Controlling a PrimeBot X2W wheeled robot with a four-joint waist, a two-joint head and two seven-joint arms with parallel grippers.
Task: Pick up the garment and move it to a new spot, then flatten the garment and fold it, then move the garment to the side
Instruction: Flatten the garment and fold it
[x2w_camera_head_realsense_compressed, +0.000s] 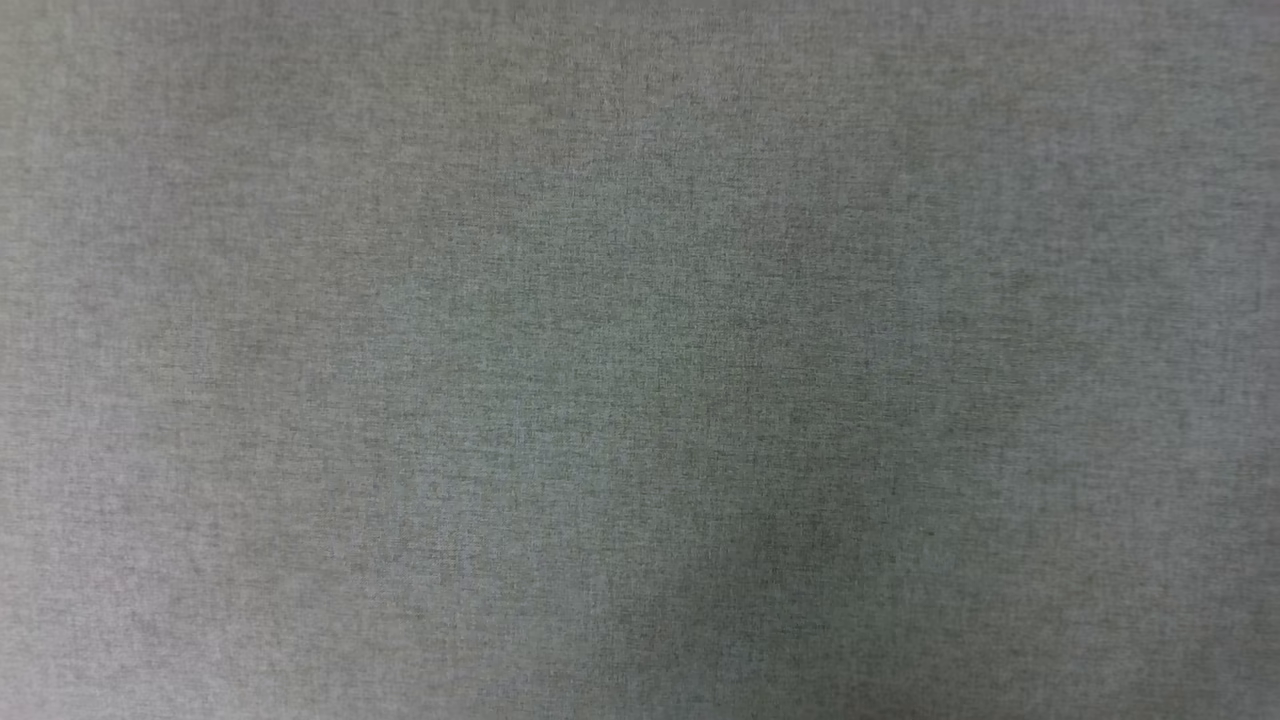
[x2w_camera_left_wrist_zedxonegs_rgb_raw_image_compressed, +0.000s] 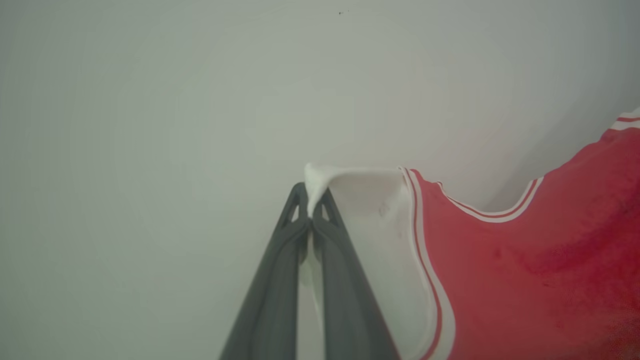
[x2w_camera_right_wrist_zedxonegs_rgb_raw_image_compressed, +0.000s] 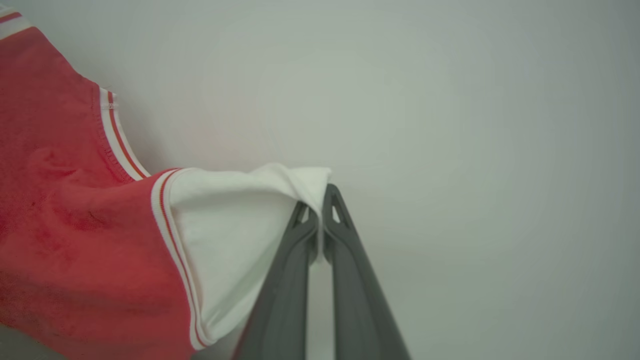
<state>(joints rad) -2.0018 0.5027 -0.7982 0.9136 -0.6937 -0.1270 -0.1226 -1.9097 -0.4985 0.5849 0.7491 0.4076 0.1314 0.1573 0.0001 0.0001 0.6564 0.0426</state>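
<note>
Head view: a grey, finely mottled, cloth-like surface, with a darker patch low and right of centre.

Left wrist view: the left gripper, two long dark grey fingers rising from the bottom edge, is clamped on the garment, a red jersey-style T-shirt of soft knit with white short sleeves. The fingertips meet on a pinched fold at the edge of one white sleeve, and a peak of white cloth stands up just above them. From that pinch the sleeve runs rightward to a red-and-white stripe trim, beyond which the red body spreads toward the right edge. A curved neckline band of the same stripes dips along the upper border of the red cloth. Behind everything lies a plain pale grey surface (a soft shadow falls on it beneath the neckline).

Right wrist view: the right gripper is likewise closed on the garment, its fingertips pressed together over a bunched fold of the other white sleeve. Here the sleeve extends leftward to its striped trim, and the red body occupies the left side, with the neckline band above it.

The garment thus spans between the two grippers, held at both sleeves. Whether it touches the pale surface cannot be told. No lettering is visible on the side shown.
</note>
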